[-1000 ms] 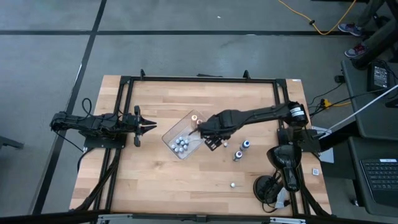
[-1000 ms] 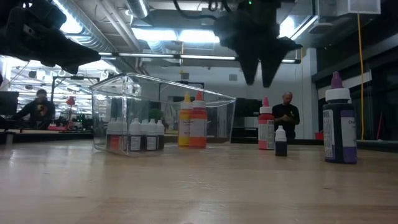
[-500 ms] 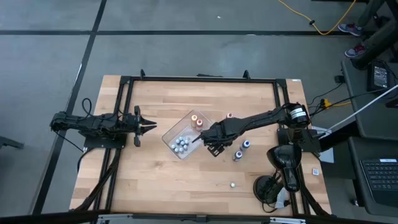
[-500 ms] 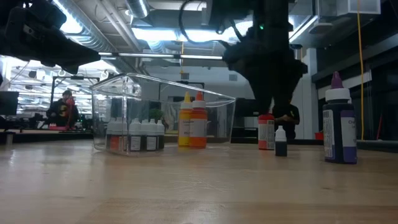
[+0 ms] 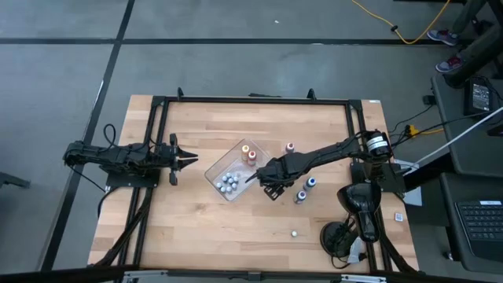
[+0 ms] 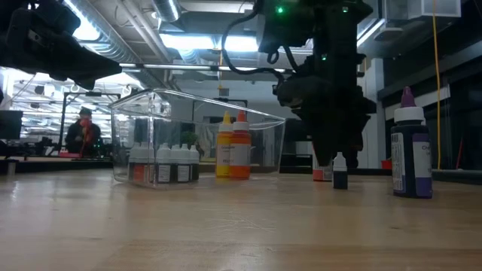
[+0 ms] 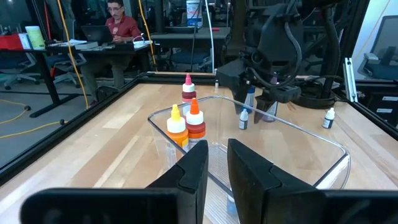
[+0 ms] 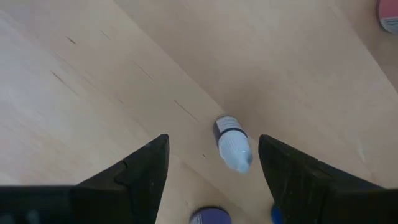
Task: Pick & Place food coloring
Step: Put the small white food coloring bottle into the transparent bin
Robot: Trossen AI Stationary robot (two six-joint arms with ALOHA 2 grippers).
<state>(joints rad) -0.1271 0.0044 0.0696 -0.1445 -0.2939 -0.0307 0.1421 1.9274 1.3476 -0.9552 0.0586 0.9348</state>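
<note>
- Right arm has dropped and pulled back from the clear tray (image 5: 218, 174) edge since a second ago; right gripper (image 5: 273, 187) now sits low over the table, just beside the tray's right end.
- Target: small dark bottle with white cap (image 8: 231, 142), upright on the wood, framed between the spread fingers in the right wrist view, not touched yet. Low view shows the same bottle (image 6: 340, 171) right under the gripper (image 6: 333, 150).
- Do it well: centre the bottle between the fingers, descend straight, close on the body below the cap; it looks light and tippy, so avoid a glancing finger.
- Neighbours close: large purple-capped bottle (image 6: 410, 149) and a red one (image 5: 289, 147); keep clear.
- Tray already holds the orange bottle (image 7: 195, 119), yellow bottle (image 7: 176, 125) and a cluster of tiny white-capped ones (image 5: 229, 182).
- Right arm stretched long and low from its base; jaws wide, empty.
- Left gripper (image 5: 185, 159) parked at table's left, fingers nearly together, holding nothing.
</note>
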